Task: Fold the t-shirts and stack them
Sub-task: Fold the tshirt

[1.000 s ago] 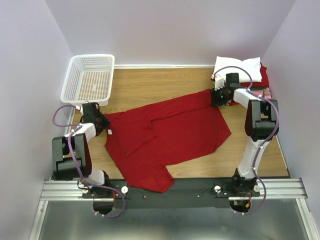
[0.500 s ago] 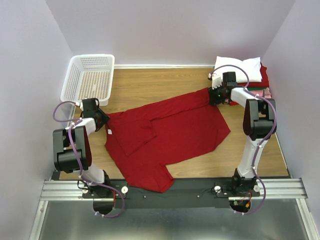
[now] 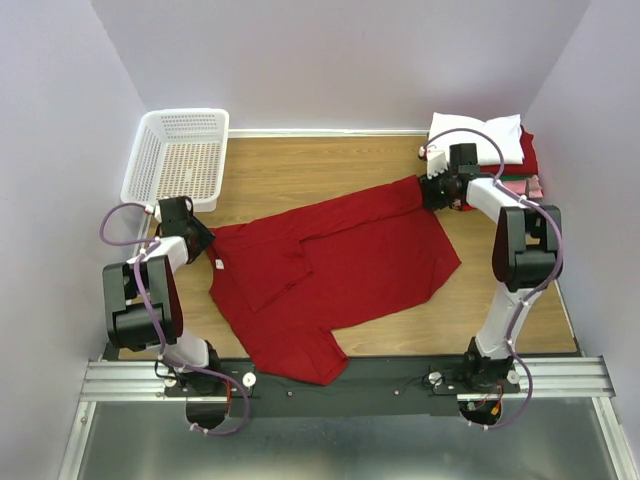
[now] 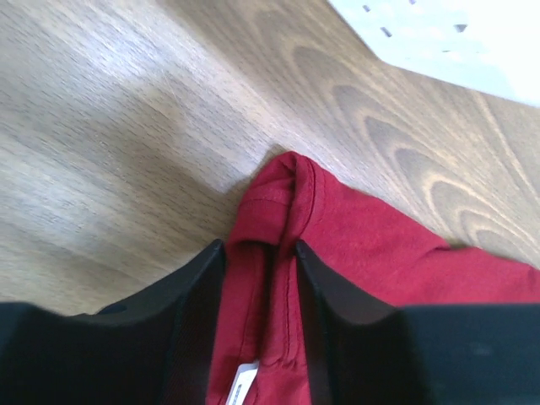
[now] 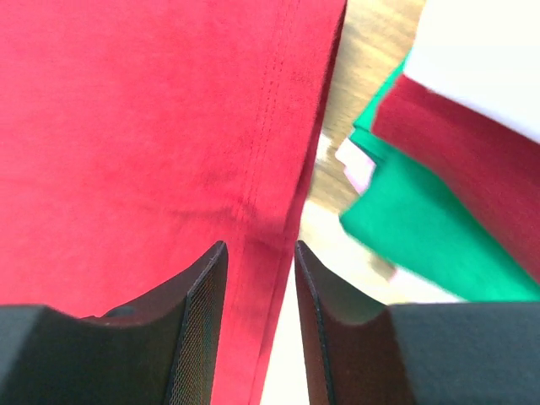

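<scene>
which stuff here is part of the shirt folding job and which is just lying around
Part of the job:
- large dark red t-shirt, spread on the table
- stack of folded shirts, white on top, with dark red, green and pink below
- left gripper and right gripper, each at an end of the red shirt

Just lying about:
- white mesh basket, nothing visible inside
- wooden table

Left tool [image 4: 260, 278] fingers [image 4: 196, 312] straddle a bunched fold of the dark red t-shirt [image 4: 354, 245], cloth lying between them. White tag [image 4: 243, 386] near the bottom. Wood desk [image 4: 126, 126] around, white basket [image 4: 439, 34] corner far right.
</scene>
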`<state>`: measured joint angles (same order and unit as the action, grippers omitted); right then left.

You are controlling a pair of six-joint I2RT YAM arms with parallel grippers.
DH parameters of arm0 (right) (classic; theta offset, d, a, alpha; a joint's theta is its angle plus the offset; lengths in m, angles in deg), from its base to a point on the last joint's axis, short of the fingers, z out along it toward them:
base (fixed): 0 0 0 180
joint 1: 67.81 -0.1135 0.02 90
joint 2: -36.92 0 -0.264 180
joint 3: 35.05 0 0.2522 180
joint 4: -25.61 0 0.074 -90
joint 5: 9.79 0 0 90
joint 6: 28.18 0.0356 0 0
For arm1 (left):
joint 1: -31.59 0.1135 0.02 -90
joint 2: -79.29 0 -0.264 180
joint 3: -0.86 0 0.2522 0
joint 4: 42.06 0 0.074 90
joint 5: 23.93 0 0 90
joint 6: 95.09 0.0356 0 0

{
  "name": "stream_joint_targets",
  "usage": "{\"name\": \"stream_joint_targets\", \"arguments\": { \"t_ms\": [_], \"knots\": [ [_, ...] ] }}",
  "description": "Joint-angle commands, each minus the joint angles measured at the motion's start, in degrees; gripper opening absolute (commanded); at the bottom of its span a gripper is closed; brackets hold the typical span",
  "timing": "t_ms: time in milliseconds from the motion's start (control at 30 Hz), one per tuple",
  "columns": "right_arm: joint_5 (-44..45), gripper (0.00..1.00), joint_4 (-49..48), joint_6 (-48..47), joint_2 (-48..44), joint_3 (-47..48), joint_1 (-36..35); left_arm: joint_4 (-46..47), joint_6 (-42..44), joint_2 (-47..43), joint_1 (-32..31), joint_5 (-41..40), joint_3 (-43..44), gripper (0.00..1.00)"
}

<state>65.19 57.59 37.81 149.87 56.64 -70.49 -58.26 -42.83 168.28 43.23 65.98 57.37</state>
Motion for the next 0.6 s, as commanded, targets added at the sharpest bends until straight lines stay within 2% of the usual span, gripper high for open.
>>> {"name": "stream_joint_targets", "arguments": {
  "t_ms": [0,100,200,367,467,533,567],
  "knots": [
    [-2.45,0.45,0.33,-0.25,-6.5,-2.78,-0.31,-0.73,2.75,-2.24,0.66,-0.61,1.47,0.51],
    [-4.74,0.45,0.59,0.54,-9.4,-4.63,-0.31,-0.64,3.46,-1.63,0.67,1.77,1.21,0.55],
    [-6.15,0.45,0.59,1.16,-11.69,-6.29,-0.4,-0.38,3.46,-1.63,0.67,2.21,0.41,0.54],
    [-8.44,0.46,0.59,1.86,-13.98,-8.06,-0.31,0.5,3.11,-1.01,0.93,2.38,0.15,0.37],
    [-9.23,0.46,0.59,1.95,-14.86,-8.85,-0.31,0.5,3.11,0.83,1.19,2.56,0.68,0.21],
    [-9.49,0.46,0.59,1.95,-15.47,-9.11,-0.4,0.68,3.02,1.36,1.19,2.39,1.03,0.19],
    [-9.76,0.46,0.59,1.95,-15.65,-9.2,-0.31,0.77,2.93,1.36,1.28,2.21,1.03,0.06]
  ]
}}
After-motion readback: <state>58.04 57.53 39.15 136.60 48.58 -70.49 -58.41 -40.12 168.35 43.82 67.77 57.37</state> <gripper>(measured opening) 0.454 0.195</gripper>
